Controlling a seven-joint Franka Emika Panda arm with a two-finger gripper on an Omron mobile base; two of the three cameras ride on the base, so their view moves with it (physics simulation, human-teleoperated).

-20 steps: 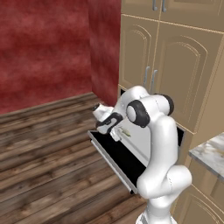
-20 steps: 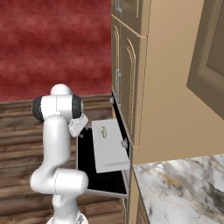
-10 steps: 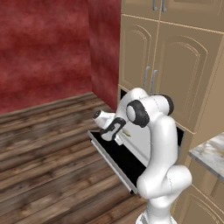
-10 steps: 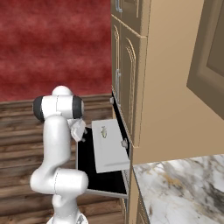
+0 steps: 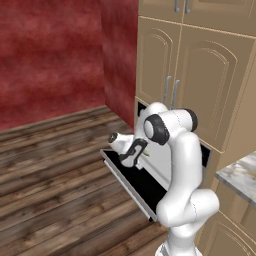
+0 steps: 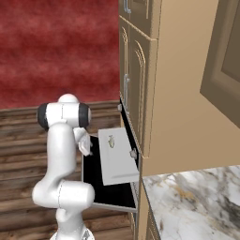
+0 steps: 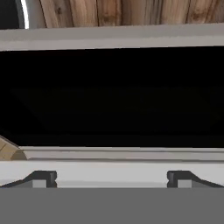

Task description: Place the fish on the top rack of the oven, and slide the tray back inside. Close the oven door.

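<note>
I've got the pincer (image 7: pixel 111 178) spread wide, empty, facing the tray's (image 6: pixel 119 161) outer edge; fish (image 6: pixel 111 140) lies lengthwise along the oven (image 6: pixel 132 154) front, so push inward.

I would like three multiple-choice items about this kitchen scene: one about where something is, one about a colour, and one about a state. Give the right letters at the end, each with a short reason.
1. Where does the fish lie?
A. on the wooden floor
B. on the pulled-out tray
C. on the marble counter

2. What colour is the wall behind the oven?
A. red
B. green
C. white

3. In what state is the oven door?
A. shut
B. folded down open
C. taken off and lying on the floor

Answers:
1 B: in the right base view the fish rests on the pale grey tray, near its far end.
2 A: the wall is dark mottled red in both base views.
3 B: the black oven door lies flat below the tray, and the open gripper looks across it.
</note>
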